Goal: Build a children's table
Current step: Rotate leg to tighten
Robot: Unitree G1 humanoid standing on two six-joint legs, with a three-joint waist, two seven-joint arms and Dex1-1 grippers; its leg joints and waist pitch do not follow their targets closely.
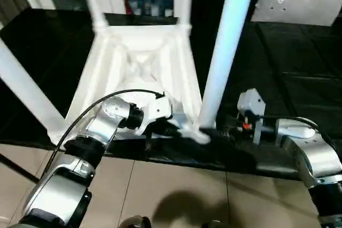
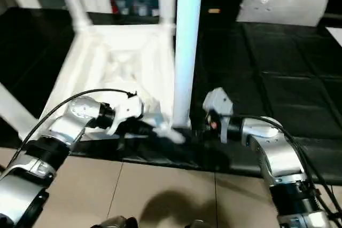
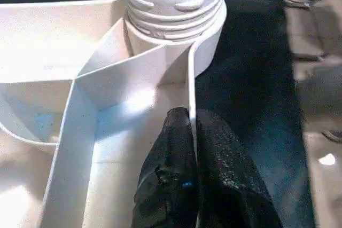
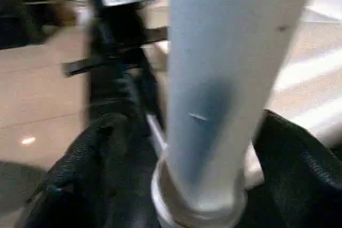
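The left tool [image 3: 192, 158] is clamped on the thin side wall of the upturned table top [image 1: 141, 62], one black finger on each face of the wall, just short of the near corner socket [image 3: 206, 52]. The top lies ribs-up on the black counter [image 1: 299, 73], three legs already standing in its other corners. To the right, the fourth leg [image 1: 224, 52] rises from that near socket, and the right tool [image 4: 176, 185] brackets its base, fingers on both sides; whether they press it firmly, I cannot tell.

The leg leans slightly. If it is turned or pushed while tilted, the thread could cross and jam, or the top could slide under the left tool's narrow pinch.

The left wrist view shows threads exposed above the socket, so the leg looks only partly seated; the head views hide this.
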